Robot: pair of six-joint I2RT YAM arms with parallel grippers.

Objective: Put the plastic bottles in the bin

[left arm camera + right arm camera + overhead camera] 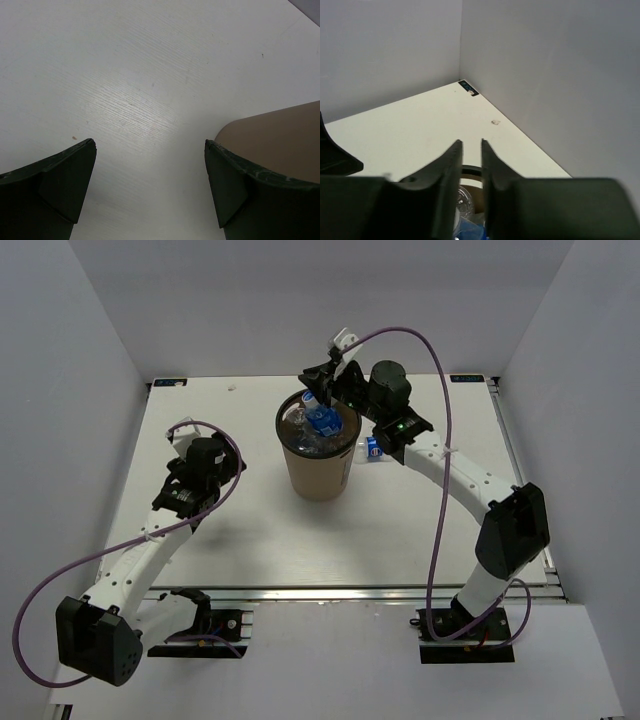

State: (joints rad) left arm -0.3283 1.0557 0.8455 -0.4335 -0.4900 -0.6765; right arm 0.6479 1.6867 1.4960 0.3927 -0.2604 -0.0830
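The brown bin [318, 468] stands mid-table with several clear plastic bottles in it. One blue-labelled bottle [320, 417] sticks up above the rim. My right gripper [326, 378] hovers over the bin's far rim. Its jaws [471, 142] are almost together with nothing between the tips. Below them I see the dark rim [470, 172] and a bottle [464, 200]. Another blue-labelled bottle [371, 448] lies on the table right of the bin, partly hidden by my right arm. My left gripper [198, 458] is open and empty [150, 145], left of the bin [280, 142].
White walls close in the table [230, 530] on the left, back and right. A metal rail [350, 595] runs along the near edge. Purple cables loop off both arms. A small speck [495, 121] lies near the back wall.
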